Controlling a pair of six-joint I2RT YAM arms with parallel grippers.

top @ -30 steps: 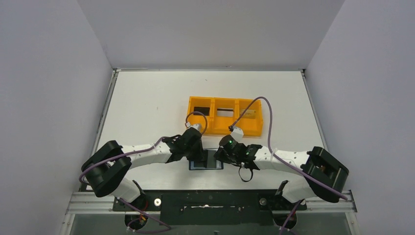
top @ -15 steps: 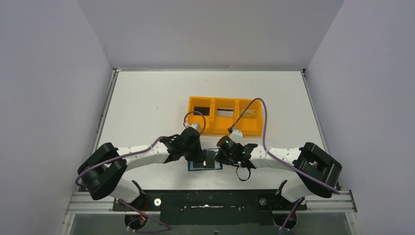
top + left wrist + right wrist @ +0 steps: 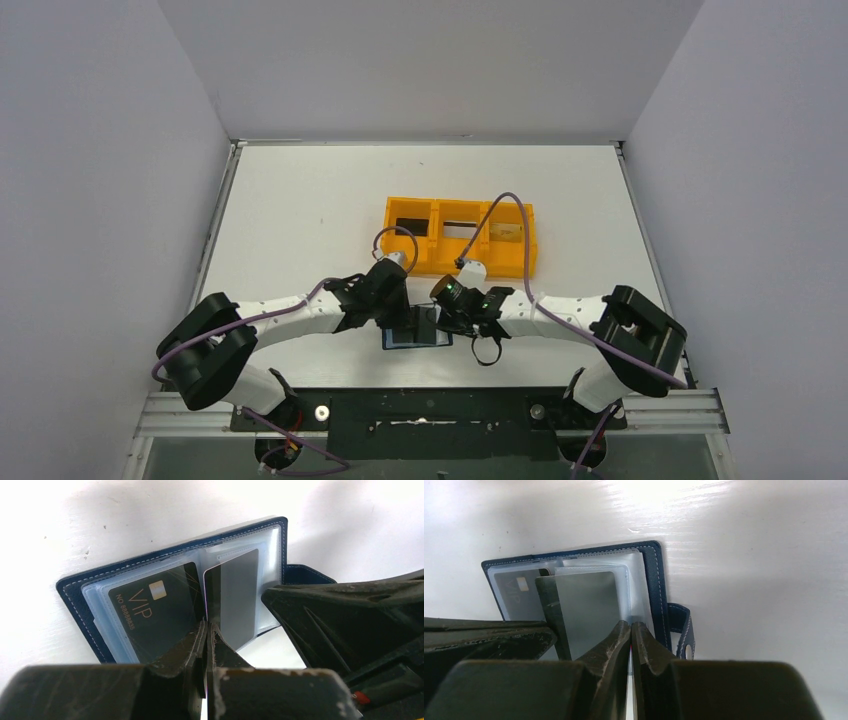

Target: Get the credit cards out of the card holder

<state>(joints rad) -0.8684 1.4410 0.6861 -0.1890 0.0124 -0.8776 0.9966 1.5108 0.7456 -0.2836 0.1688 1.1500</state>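
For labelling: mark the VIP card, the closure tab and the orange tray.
VIP card (image 3: 150,611): left wrist view, face.
closure tab (image 3: 688,630): right wrist view, strap middle.
orange tray (image 3: 515,262): top view, front wall.

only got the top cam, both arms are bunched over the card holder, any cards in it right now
Observer: Yes. In the left wrist view the card holder lies open, and a black VIP card sits in a clear sleeve on one half.
Operator: just that one
Observer: No, a grey card is in a sleeve on the other half, right beside the centre fold.
Operator: what are the fingers doing
Observer: Both pairs are shut. The left fingers meet at the centre fold and the right fingers at the right-hand edge of the sleeves. I cannot tell whether either pair pinches a card.
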